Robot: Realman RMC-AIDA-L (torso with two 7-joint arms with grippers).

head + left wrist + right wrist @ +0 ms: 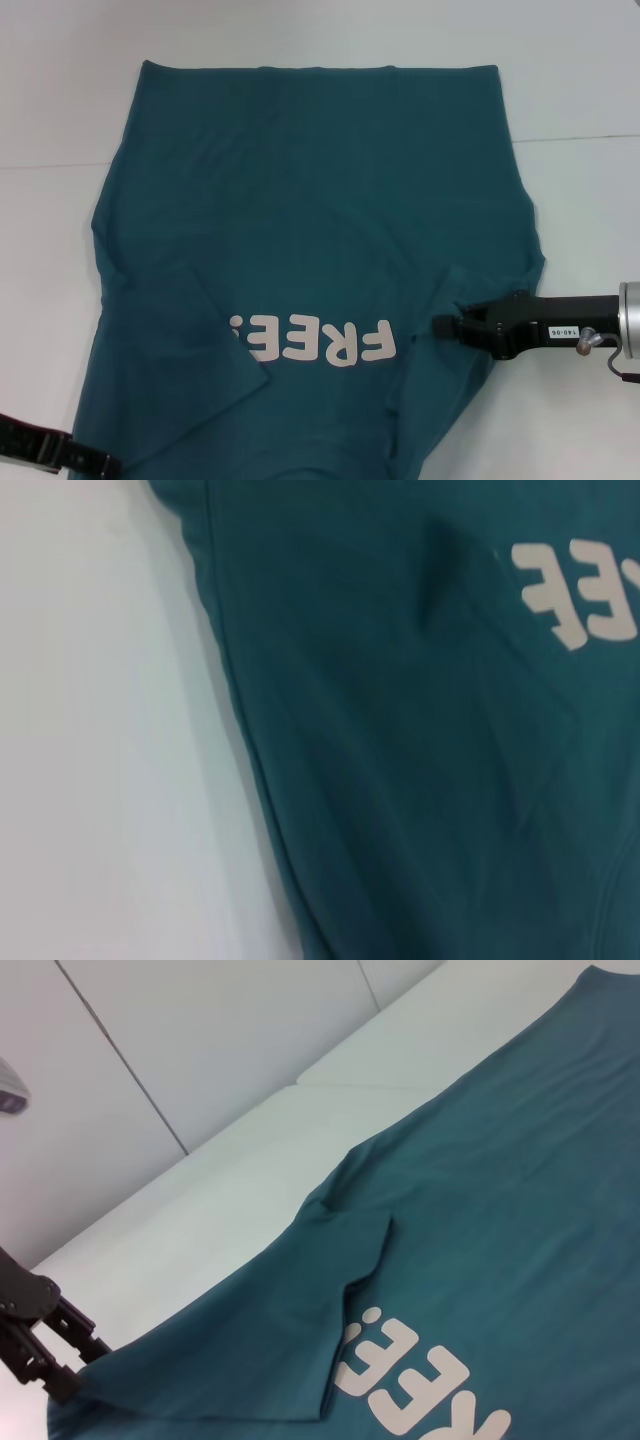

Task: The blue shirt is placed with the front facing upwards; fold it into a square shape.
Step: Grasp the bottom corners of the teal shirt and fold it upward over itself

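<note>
The shirt (320, 250) lies on the table (60, 120), hands at both sides.

White table (60, 250) under my work, plain w/ nothing printed on it. A thin seam (580, 137) runs across it at the far side, approx. level w/ the upper part of the view. Pale wall panels (200, 1050) w/ dark joints beyond.

Head view: high, looking forward and down over the whole blue shirt (320, 230). Left wrist view: close above the cloth beside its "FREE" lettering (580, 590). Right wrist view: low, oblique, facing the left gripper (45, 1345); all three share the lettering.
</note>
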